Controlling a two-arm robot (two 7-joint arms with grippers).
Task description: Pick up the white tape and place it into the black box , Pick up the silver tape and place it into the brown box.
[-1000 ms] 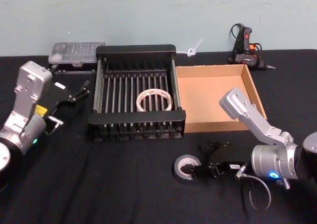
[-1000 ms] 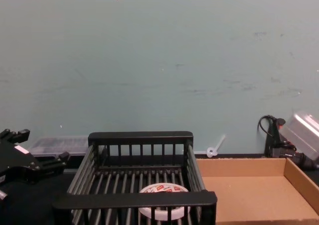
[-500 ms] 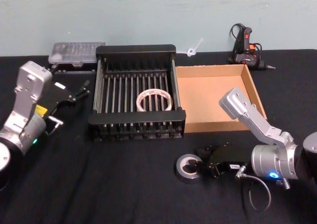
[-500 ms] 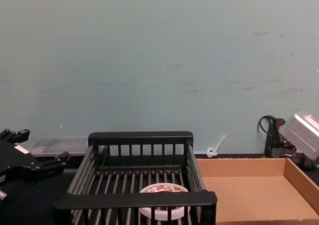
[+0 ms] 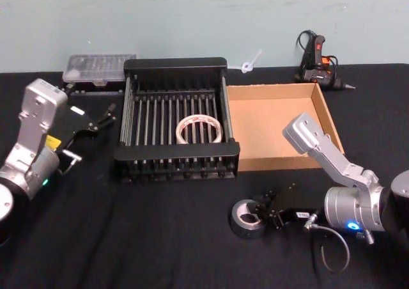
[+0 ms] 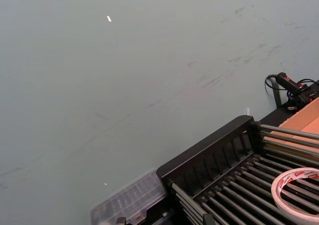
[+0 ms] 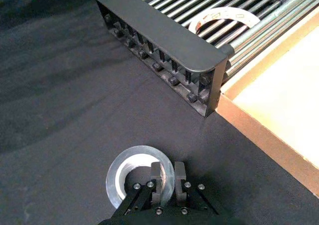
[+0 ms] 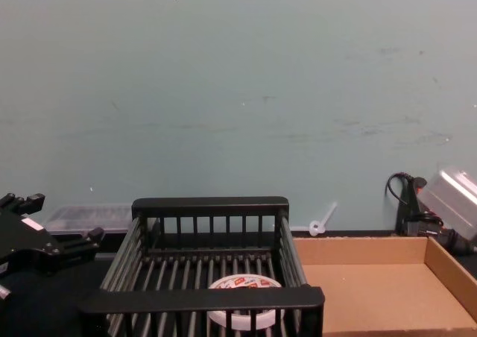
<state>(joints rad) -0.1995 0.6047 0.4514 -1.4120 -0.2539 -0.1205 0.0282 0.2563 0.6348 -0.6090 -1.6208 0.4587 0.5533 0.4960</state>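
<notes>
One roll done, one to go: white tape (image 5: 199,129) lies flat on the slats of the black box (image 5: 176,65). Silver tape (image 5: 248,217) sits on the surface in front of the brown box (image 5: 327,119), near its front-left corner. My right end effector (image 7: 168,173) is pressed together across the roll's wall, one finger inside the core hole, one on the outer face. Judging it stiff, light, hard-wound; the smooth backing may slip, so a pinch through the wall beats squeezing the outer diameter. The roll could swing on the pinch when lifted. My left end effector (image 5: 102,118) is parked left of the black box, fingers spread.
</notes>
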